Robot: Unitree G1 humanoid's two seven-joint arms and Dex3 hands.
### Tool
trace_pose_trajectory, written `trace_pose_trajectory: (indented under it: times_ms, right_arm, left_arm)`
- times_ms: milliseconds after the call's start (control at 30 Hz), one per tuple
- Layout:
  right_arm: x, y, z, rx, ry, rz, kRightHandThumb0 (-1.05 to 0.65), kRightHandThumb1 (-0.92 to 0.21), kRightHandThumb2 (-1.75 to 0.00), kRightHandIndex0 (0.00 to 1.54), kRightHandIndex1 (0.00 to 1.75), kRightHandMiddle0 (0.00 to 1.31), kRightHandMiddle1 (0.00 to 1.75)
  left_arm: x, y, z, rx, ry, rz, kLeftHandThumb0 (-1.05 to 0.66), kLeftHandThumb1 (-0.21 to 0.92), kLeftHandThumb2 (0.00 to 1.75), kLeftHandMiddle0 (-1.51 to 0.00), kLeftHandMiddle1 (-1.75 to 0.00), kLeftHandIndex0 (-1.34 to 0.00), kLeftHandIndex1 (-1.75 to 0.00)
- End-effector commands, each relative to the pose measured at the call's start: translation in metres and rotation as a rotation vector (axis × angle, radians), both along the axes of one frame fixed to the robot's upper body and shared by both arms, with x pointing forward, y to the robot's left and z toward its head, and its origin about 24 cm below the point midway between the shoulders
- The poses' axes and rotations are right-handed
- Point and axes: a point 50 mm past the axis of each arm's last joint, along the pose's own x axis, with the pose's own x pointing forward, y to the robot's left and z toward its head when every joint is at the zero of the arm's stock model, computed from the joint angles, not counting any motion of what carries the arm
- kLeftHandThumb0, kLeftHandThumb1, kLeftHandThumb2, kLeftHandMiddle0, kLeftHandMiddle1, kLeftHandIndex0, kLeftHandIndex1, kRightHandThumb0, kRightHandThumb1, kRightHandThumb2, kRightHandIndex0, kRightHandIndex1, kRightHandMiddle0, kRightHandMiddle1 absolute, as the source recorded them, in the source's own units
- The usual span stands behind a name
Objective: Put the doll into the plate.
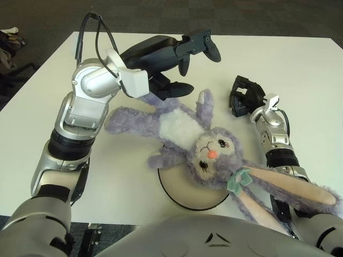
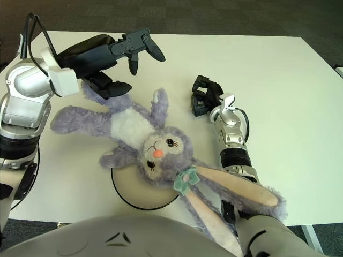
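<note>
White tabletop (image 1: 300, 69) with a purple plush rabbit doll (image 1: 198, 142) sprawled across the near middle.

Its head and one paw overlap the round cream plate with a dark rim (image 1: 187, 193); the body stretches far-left. Left hand (image 1: 179, 56) hovers above the doll's legs, fingers spread, holding nothing. Right hand (image 1: 245, 96) lies right of the doll, fingers curled, empty.

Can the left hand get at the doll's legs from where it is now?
Probably yes: the left hand hovers open just above the doll at its leg end, nothing between them. The right hand shows beside its raised arm.
</note>
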Motion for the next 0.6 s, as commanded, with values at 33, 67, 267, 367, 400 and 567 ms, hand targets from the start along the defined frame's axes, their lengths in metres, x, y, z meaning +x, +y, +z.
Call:
trace_pose_trajectory:
  times_ms: [33, 67, 267, 367, 400, 567]
  right_arm:
    - [-0.0224, -0.0067, -0.0456, -0.014, 0.210, -0.019, 0.00, 0.10, -1.75, 0.96, 1.63, 0.70, 1.75]
    - [-0.0224, -0.0067, -0.0456, -0.014, 0.210, -0.019, 0.00, 0.10, -1.75, 0.96, 1.63, 0.70, 1.75]
    - [-0.0223, -0.0065, -0.0455, -0.014, 0.210, -0.019, -0.01, 0.10, -1.75, 0.96, 1.63, 0.70, 1.75]
    - [-0.0221, -0.0062, -0.0454, -0.013, 0.210, -0.019, -0.01, 0.10, -1.75, 0.96, 1.63, 0.70, 1.75]
    - [-0.0220, -0.0064, -0.0454, -0.014, 0.210, -0.019, -0.01, 0.10, -1.75, 0.96, 1.63, 0.70, 1.75]
    - [-0.0218, -0.0067, -0.0454, -0.014, 0.211, -0.020, -0.01, 0.10, -1.75, 0.96, 1.63, 0.70, 1.75]
  left_arm:
    - [-0.0003, -0.0011, 0.0034, 0.000, -0.011, -0.003, -0.76, 0.92, 0.90, -0.59, -1.58, 0.00, -1.27]
    - [-0.0003, -0.0011, 0.0034, 0.000, -0.011, -0.003, -0.76, 0.92, 0.90, -0.59, -1.58, 0.00, -1.27]
    - [-0.0002, -0.0009, 0.0035, 0.000, -0.011, -0.003, -0.76, 0.92, 0.90, -0.59, -1.58, 0.00, -1.27]
    - [-0.0001, -0.0007, 0.0036, 0.000, -0.011, -0.003, -0.76, 0.92, 0.90, -0.59, -1.58, 0.00, -1.27]
    - [0.0001, -0.0009, 0.0036, 0.000, -0.011, -0.003, -0.76, 0.92, 0.90, -0.59, -1.58, 0.00, -1.27]
    - [0.0004, -0.0012, 0.0034, 0.000, -0.010, -0.003, -0.76, 0.92, 0.90, -0.59, -1.58, 0.00, -1.27]
